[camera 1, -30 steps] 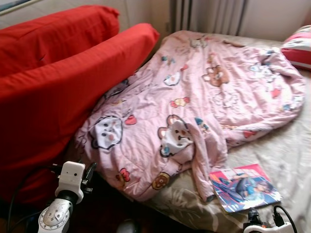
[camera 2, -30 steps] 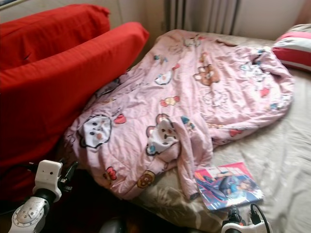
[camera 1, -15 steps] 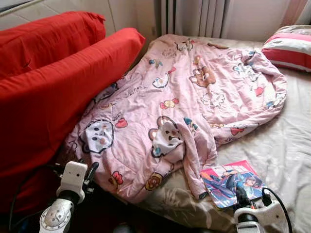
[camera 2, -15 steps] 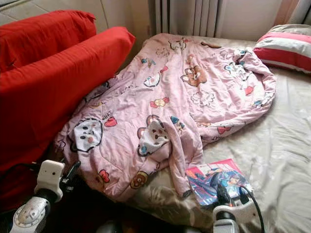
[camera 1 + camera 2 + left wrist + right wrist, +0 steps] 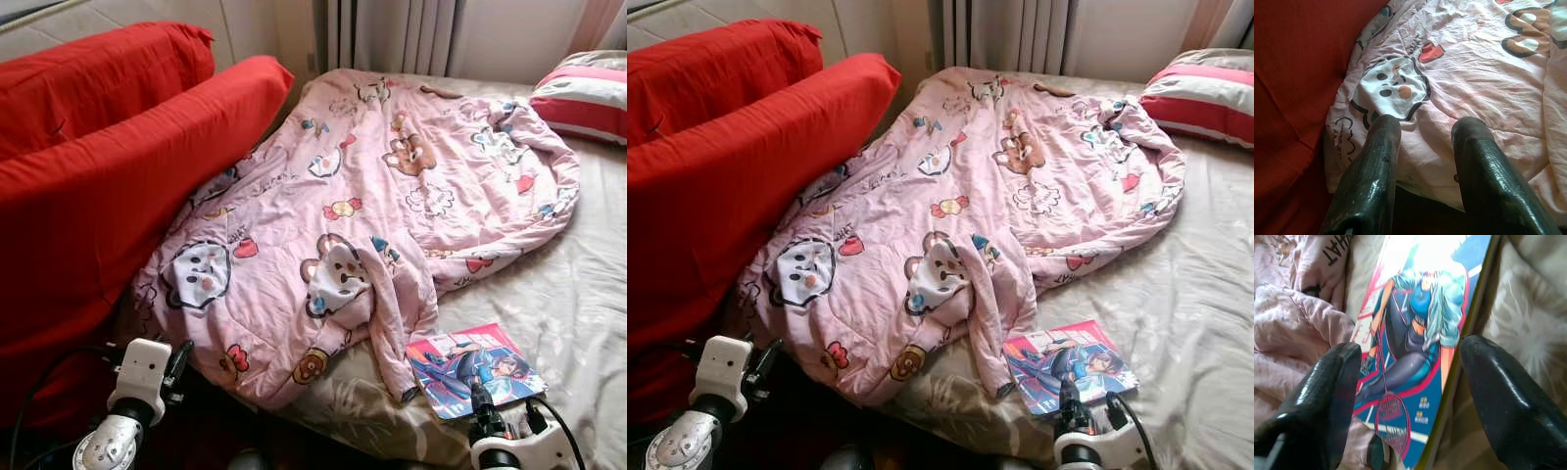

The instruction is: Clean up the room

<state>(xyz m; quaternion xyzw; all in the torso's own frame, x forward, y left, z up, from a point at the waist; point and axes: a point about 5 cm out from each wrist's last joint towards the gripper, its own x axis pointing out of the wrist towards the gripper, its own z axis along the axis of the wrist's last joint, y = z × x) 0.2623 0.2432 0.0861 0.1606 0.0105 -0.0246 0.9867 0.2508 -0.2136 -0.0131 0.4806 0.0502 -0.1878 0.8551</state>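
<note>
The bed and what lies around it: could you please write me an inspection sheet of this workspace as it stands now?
Surface: bed with a wrinkled beige sheet.
Job's things: pink cartoon-print quilt lies crumpled across the bed, one edge against the red cushions; magazine lies flat on the sheet beside the quilt's corner.
Clutter: striped pillow at the far corner of the bed.
Grippers: left end effector open, hovering at the quilt's near edge; right end effector open, poised over the magazine.
Cables: black cable loops by the left wrist; another by the right wrist.
Surroundings: red cushions on the robot's left; curtain behind the bed.
</note>
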